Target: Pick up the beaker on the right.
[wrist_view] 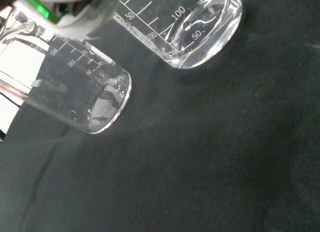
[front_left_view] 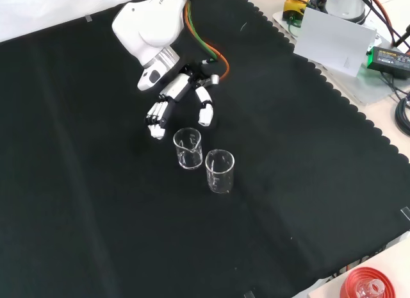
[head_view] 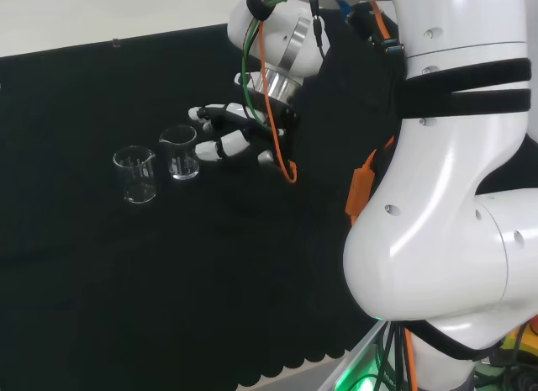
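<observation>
Hovering just beside the nearer beaker (head_view: 179, 153), the hand (head_view: 231, 132) has fingers spread, holding nothing; second beaker (head_view: 135, 174) stands just past the first.

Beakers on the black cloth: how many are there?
2. In the head view, one beaker stands right beside the hand; the other beaker stands to its left, farther from the hand. Neither is held.

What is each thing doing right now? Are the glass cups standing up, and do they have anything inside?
Clear glass beaker nearer the hand: upright, looks empty, not held.
Clear glass beaker farther from the hand: upright, looks empty, untouched.
Black and white hand: open, fingers relaxed, beside the nearer beaker, holding nothing.
Black cloth: spread flat over the bench.
</observation>
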